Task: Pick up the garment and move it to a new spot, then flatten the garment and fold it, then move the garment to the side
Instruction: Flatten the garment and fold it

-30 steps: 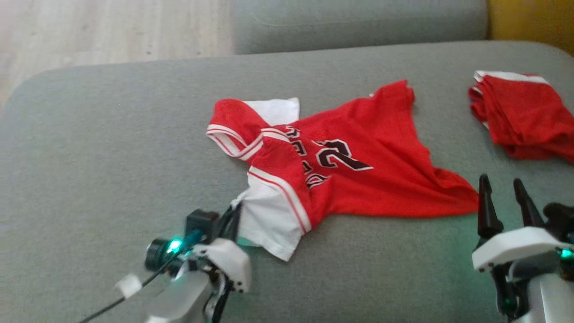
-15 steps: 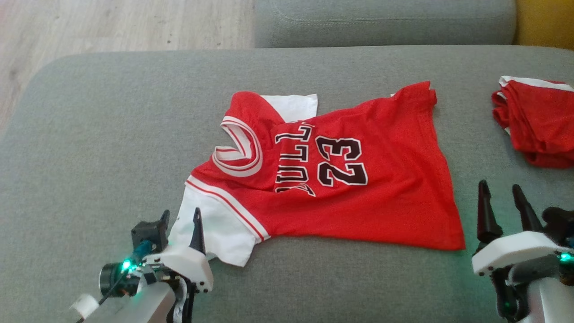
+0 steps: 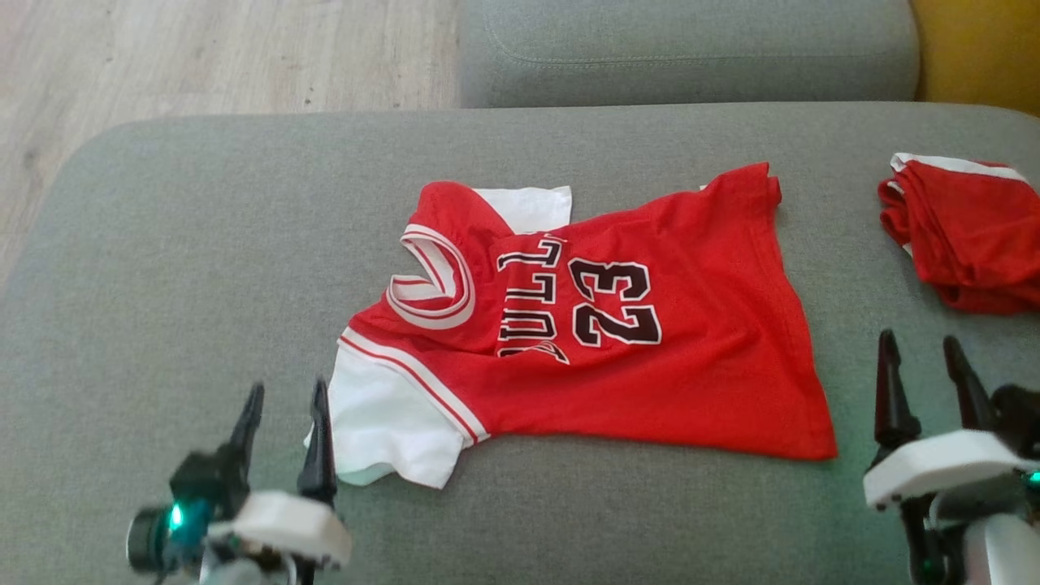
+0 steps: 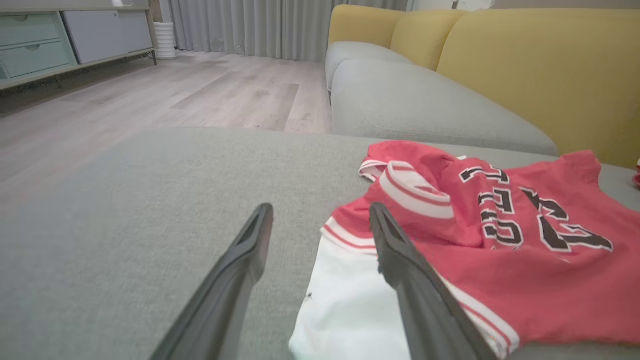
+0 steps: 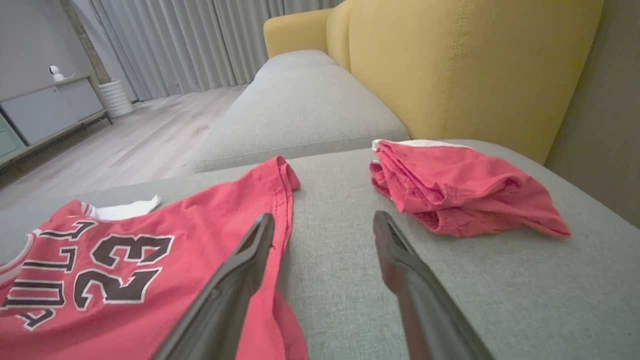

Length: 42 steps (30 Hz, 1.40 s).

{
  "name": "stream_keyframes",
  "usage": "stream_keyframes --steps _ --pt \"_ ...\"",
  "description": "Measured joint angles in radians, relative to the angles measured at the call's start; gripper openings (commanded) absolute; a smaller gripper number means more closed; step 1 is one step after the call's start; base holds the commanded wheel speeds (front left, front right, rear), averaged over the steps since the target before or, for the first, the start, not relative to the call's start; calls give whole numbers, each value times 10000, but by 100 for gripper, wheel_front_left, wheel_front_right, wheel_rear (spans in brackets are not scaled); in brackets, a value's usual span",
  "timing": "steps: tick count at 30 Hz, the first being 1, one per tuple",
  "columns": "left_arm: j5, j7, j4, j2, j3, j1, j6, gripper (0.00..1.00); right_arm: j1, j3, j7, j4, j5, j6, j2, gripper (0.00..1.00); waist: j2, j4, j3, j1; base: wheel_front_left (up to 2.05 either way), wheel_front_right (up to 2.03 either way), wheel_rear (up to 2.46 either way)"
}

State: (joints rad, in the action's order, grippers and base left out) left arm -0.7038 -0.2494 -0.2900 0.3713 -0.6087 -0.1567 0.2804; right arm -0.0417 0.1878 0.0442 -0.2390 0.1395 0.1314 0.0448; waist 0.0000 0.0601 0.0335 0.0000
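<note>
The left gripper (image 3: 288,390) stands with its two dark fingers spread wide and nothing between them, low over the grey sofa seat (image 3: 162,244) at the near left corner of the red jersey (image 3: 691,382). In the left wrist view this gripper (image 4: 320,210) straddles the garment's edge: one finger lies over bare cushion and the other over the white sleeve (image 4: 345,310), though contact with the cloth cannot be told. The right gripper (image 3: 919,340) is likewise wide apart and empty, just beside the jersey's near hem corner; in the right wrist view (image 5: 324,217) one finger crosses the hem and the other sits over bare cushion. The seat takes up most of the head view, with pale wooden floor (image 3: 203,49) beyond it and a yellow backrest (image 5: 475,60) behind. The jersey lies spread at the middle of the seat, number 23 facing up, neck toward the robot's left and hem toward its right, with some wrinkles. A second red garment (image 3: 967,236), bunched in loose folds, lies well apart at the far right.
</note>
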Motion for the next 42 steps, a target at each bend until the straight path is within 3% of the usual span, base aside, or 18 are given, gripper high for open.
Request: stream_keyframes --steps 9,17,23,28,29,30,37,42 --pt "117 704 -623 -209 -648 -149 -416 100 268 -359 -111 121 -4 0 0 100 0 -101 98 0 0 0 0" --pt "721 1547 -2309 -1356 -1833 -2233 -1340 100 -30 -941 -290 259 -15 0 -2 100 0 -546 563 1 0 0 0" --pt "1083 2159 -3789 -1730 -2452 -3139 -1856 100 -392 -1177 -359 364 -90 0 -2 100 0 -939 981 1 0 0 0" --pt "1279 2299 -4589 -1923 -2635 -3591 -1848 100 -486 -1177 -360 362 -90 0 -2 100 0 -1161 1251 1 0 0 0" --pt "1333 2270 -4736 -1971 -2648 -3705 -1791 45 -521 -1181 -360 362 -90 0 -2 100 0 -1189 1283 1 0 0 0" --pt "1361 2240 -4861 -2008 -2658 -3802 -1778 0 -544 -1183 -359 362 -90 0 -2 100 0 -1214 1312 1 0 0 0" --pt "1417 1847 -5505 -2184 -2679 -4126 -1829 0 -569 -1223 -357 360 -88 0 -2 100 0 -1335 1481 0 0 0 0" --pt "1440 1221 -5877 -2219 -2535 -4496 -1569 0 -829 -1243 -353 360 -84 0 -2 100 0 -1490 1611 1 0 0 0"
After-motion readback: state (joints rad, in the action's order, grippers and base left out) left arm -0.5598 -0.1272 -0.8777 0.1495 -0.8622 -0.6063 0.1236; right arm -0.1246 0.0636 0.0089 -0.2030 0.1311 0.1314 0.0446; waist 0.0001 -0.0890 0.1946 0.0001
